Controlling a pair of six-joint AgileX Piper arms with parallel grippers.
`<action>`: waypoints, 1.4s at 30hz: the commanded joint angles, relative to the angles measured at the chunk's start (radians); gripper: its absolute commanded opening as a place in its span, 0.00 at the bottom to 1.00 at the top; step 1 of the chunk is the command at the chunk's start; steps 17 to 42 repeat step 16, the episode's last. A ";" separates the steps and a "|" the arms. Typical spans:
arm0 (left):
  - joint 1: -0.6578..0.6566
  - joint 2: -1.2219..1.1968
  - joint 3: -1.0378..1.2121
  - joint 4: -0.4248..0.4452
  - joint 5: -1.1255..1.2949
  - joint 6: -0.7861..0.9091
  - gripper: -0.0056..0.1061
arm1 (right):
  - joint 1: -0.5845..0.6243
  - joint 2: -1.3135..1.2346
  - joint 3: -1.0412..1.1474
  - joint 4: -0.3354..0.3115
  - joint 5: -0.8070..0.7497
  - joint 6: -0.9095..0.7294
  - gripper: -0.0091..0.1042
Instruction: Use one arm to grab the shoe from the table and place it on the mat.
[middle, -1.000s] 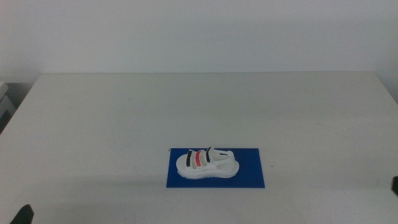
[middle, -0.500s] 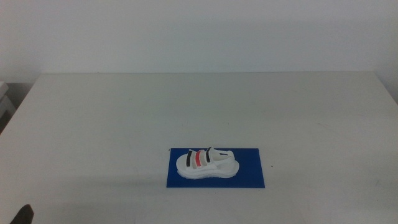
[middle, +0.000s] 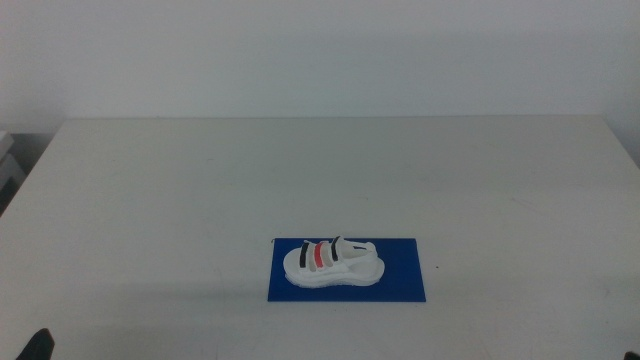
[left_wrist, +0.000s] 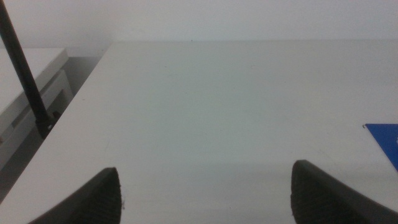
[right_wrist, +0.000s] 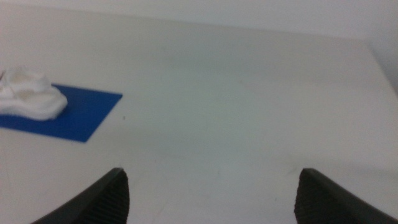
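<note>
Blue, flat and rectangular, the thin mat (middle: 347, 270) lies near the front of the wide white-grey tabletop (middle: 320, 180), and the small white chunky-soled shoe (middle: 333, 264) with its two black stripes and one red stripe sits squarely on it, sole down, toward the mat's left half; from my seat that reads as the placement already made. Against the frame a second back, the dark sliver of the right arm at the right edge of the middle view has gone, so I judge that arm has pulled clear after letting go; the shoe and mat have not shifted at all. The left gripper (left_wrist: 205, 190) waits low at the near-left corner, a dark tip just showing in the middle view; its jaws stand wide apart with nothing between them, only bare table and a corner of the mat beyond. The right gripper (right_wrist: 210, 193) hangs back over the right side of the table, well apart from the shoe; its jaws are likewise spread wide and hold nothing; its wrist view shows the shoe resting on the mat unaided. I would call the job done; nothing is left to grasp.
</note>
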 joint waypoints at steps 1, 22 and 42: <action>-0.004 -0.013 0.007 -0.008 -0.080 -0.005 0.89 | -0.008 -0.026 -0.001 -0.008 -0.081 -0.003 0.89; -0.004 -0.013 0.007 -0.008 -0.080 -0.005 0.89 | -0.008 -0.026 0.068 0.048 -0.109 -0.003 0.89; -0.004 -0.013 0.007 -0.008 -0.080 -0.005 0.89 | -0.008 -0.026 0.068 0.048 -0.109 -0.003 0.89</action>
